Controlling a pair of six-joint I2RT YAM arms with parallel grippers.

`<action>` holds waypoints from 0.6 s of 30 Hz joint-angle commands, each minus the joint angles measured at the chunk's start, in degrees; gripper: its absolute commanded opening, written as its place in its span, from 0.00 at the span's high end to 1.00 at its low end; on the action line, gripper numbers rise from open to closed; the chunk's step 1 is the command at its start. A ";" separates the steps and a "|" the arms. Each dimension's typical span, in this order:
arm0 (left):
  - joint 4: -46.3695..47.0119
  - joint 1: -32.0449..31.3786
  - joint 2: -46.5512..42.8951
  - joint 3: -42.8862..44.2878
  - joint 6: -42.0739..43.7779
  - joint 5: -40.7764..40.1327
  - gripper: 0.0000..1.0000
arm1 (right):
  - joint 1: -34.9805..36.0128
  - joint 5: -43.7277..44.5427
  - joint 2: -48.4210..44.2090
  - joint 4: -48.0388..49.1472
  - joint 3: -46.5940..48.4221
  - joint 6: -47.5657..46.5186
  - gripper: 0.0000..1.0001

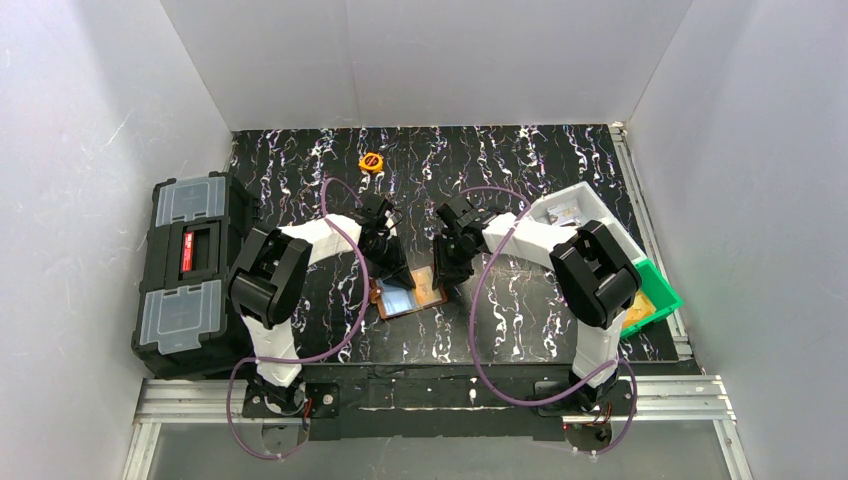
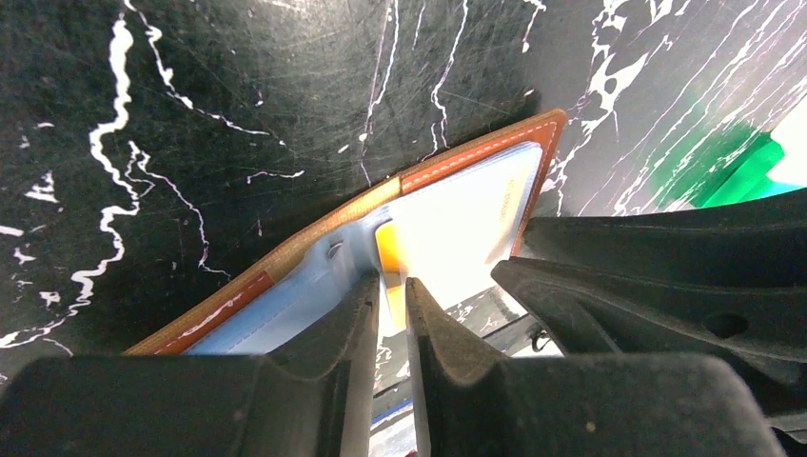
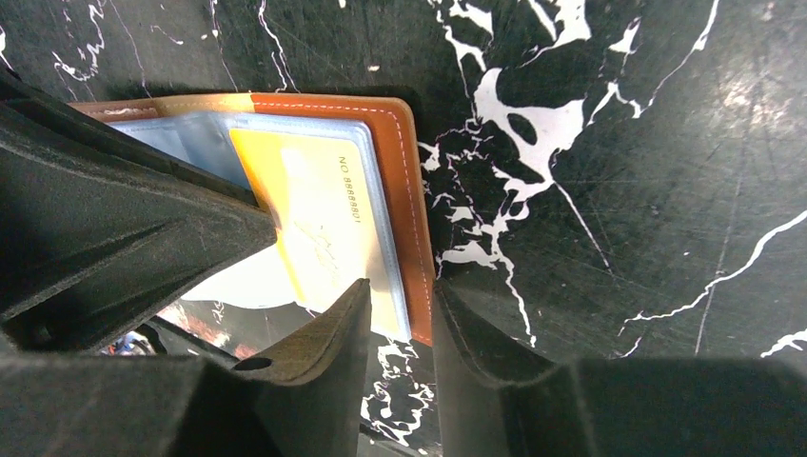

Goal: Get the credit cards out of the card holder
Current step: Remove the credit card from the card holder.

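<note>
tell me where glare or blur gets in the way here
Left wrist: glare washes the card holder's clear pocket almost white; right wrist: the yellow card is sharp, its print legible, the gripper fingers dark and soft; top external: even light, holder tiny.

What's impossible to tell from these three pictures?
- How many credit cards are inside: both wrist views, black fingers cover the card holder's near part; top view, too small.
- Whether the left gripper or right gripper pinches anything: fingertips hide the contact.
- What the white bin holds: top view, too small, right arm overlaps.
</note>
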 commanded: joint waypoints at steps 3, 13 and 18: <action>-1.03 -0.23 0.48 -0.72 0.93 0.92 0.83 | 1.15 -0.56 -1.06 -1.46 0.79 0.54 0.65; -1.91 -0.18 -0.64 -1.67 2.12 1.76 0.83 | 1.17 1.19 -4.46 -2.44 -0.64 1.38 0.63; -1.90 -0.24 -1.99 -2.56 2.82 3.27 0.81 | 1.18 -0.07 -5.41 -1.89 -0.54 2.22 0.62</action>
